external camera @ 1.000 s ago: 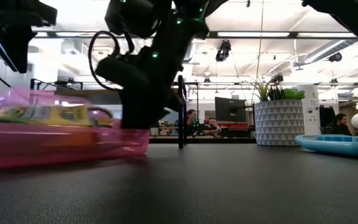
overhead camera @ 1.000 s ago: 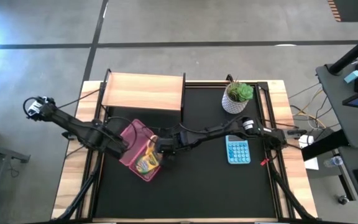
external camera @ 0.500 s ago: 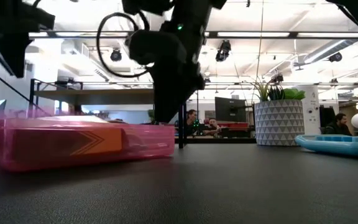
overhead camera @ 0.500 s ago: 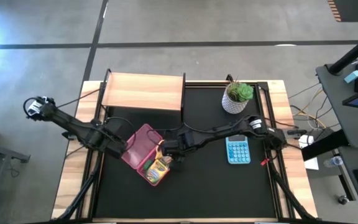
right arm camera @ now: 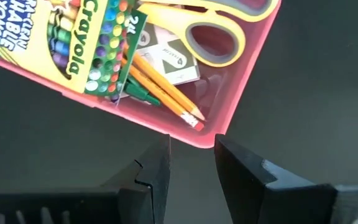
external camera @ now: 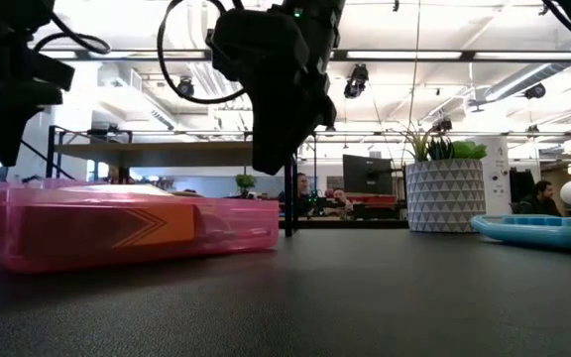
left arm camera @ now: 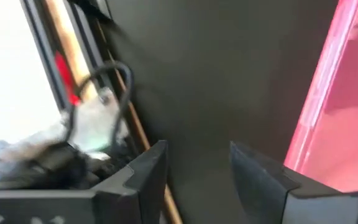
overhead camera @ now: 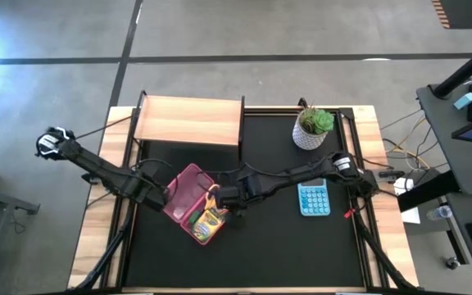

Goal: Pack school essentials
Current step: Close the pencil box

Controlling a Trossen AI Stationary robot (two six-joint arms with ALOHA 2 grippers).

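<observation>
A pink plastic box (overhead camera: pixel 188 199) lies flat on the black table (overhead camera: pixel 285 254). In it are a yellow-green crayon box (right arm camera: pixel 79 43), yellow-handled scissors (right arm camera: pixel 222 25), orange and green pencils (right arm camera: pixel 163 93) and a small white patterned square (right arm camera: pixel 166 53). My right gripper (right arm camera: pixel 191 158) hovers open above the box's corner (right arm camera: pixel 197 138), clear of it in the low view (external camera: pixel 276 164). My left gripper (left arm camera: pixel 197 165) is open beside the box's left wall (left arm camera: pixel 325 93), with bare table between its fingers. I cannot tell whether it touches that wall.
A wooden shelf (overhead camera: pixel 189 121) stands at the far left. A potted plant (overhead camera: pixel 312 129) is at the far right, with a blue calculator (overhead camera: pixel 313 197) on the table nearer than it. Black table lies free near the front edge. People sit in the room behind.
The pink box, tilted a second ago, has come down flat and shifted a little toward the table's right. My right gripper has risen off it and drawn back toward the right. My left gripper has sunk toward the box's left end.
</observation>
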